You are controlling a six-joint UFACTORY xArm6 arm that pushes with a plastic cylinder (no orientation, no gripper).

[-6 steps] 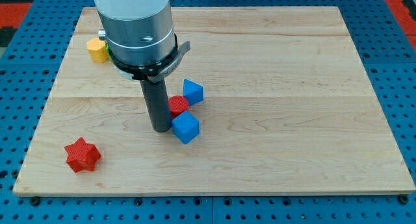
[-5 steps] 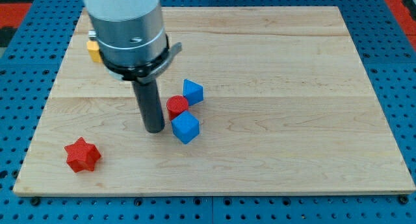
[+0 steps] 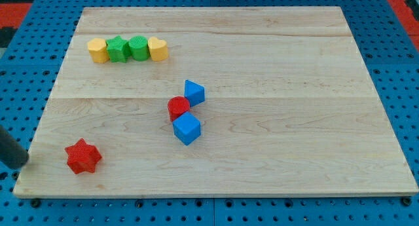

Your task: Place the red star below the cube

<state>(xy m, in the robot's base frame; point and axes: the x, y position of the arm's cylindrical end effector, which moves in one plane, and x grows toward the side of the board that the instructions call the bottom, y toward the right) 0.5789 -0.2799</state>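
A red star (image 3: 82, 156) lies near the board's lower left corner. A blue cube (image 3: 187, 128) lies near the board's middle, touching a red cylinder-like block (image 3: 178, 108) just above it. A second blue block (image 3: 194, 93) touches that red block at its upper right. My rod enters from the view's left edge, and my tip (image 3: 25, 163) rests left of the red star, apart from it by a clear gap.
A row of blocks sits at the upper left: a yellow one (image 3: 97, 50), two green ones (image 3: 118, 48) (image 3: 138, 47) and another yellow one (image 3: 158, 48). The wooden board (image 3: 275, 108) lies on a blue perforated table.
My rod has moved from beside the blue cube far to the lower left, and my tip now rests left of the red star. The blocks have not moved.
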